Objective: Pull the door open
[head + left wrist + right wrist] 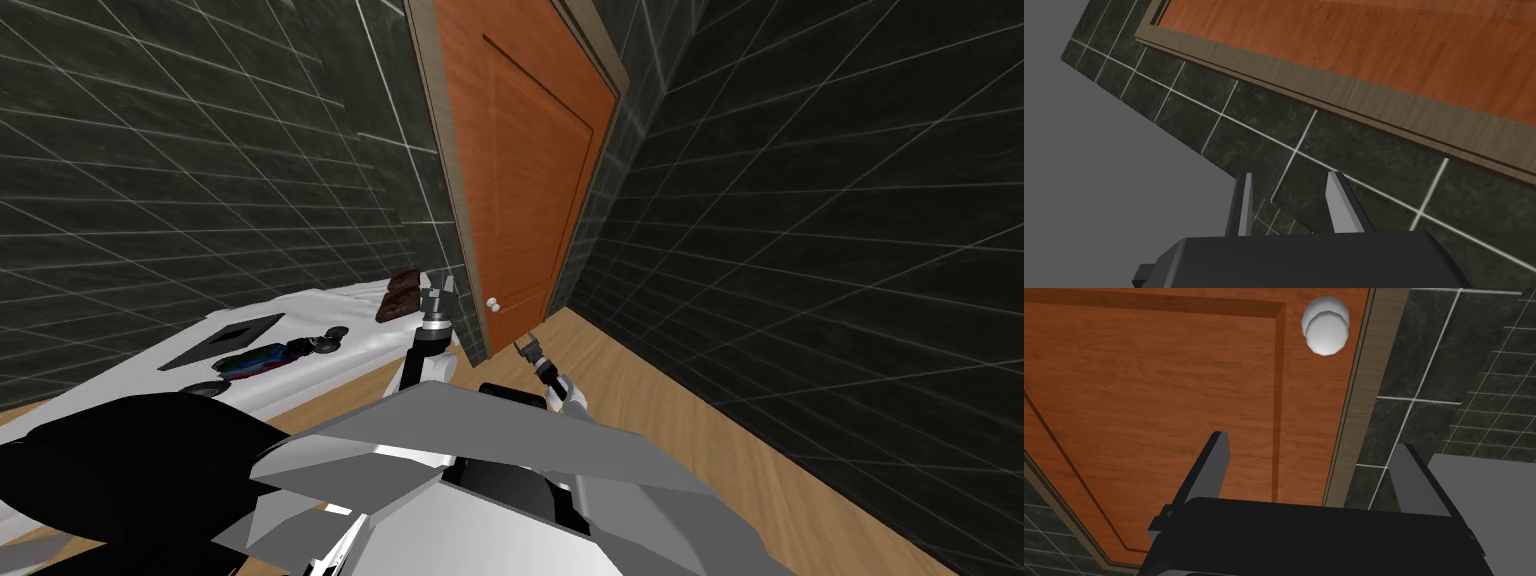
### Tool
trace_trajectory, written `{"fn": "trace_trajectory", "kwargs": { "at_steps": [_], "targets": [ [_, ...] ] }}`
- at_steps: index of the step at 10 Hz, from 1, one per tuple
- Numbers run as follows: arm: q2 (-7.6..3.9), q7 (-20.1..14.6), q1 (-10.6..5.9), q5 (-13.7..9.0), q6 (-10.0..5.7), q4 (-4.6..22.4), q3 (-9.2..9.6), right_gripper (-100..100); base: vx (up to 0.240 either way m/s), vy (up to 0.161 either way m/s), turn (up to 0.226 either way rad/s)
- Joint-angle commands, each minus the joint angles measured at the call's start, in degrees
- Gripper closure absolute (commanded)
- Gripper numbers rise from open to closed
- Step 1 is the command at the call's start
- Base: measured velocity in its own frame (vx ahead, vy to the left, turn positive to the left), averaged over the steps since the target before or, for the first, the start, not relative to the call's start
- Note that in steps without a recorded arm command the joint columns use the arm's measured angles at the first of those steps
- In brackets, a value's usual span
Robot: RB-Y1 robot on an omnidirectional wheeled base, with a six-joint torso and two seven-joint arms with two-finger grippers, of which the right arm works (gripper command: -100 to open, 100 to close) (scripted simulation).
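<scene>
The door (1149,388) is directly in front of the right gripper (1310,443), whose 2 fingers (1216,460) are spread wide with nothing between them. The round white knob (1325,328) is ahead of these fingers and apart from them — no contact is visible. The knob sits near the edge of the door, just beside the grey-brown frame (1356,403). Beyond the frame there is a dark tiled wall (1454,353) with pale joints.

The left gripper (1291,200) points at the same wall beside the frame. Its 2 fingers are also apart, with a narrower gap, and they hold nothing.

In the head view the knob is between the 2 grippers: the left one is in front of the frame, and the right one is lower, near the knob.

The door is orange-brown wood with a sunken panel. It stands shut in its frame, in a corner between 2 dark tiled walls. The floor (660,420) is light wood.

On the robot's left there is a white table (350,300). A dark brown block (398,297) lies at its end near the left gripper. Farther along lie a flat dark square (225,342) and a blue thing (255,362) — what it is, I cannot tell.
</scene>
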Motion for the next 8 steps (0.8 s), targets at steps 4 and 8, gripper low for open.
{"fn": "trace_trajectory", "kwargs": {
  "at_steps": [4, 8],
  "targets": [
    [-2.76, -0.01, 0.24, -0.75, 0.29, 0.28, -5.01, -100, -0.148, -0.018, 0.218],
    [-4.40, 0.08, 0.50, -1.29, 0.56, 0.39, -9.24, -100, -0.037, 0.072, 0.223]
  ]
}}
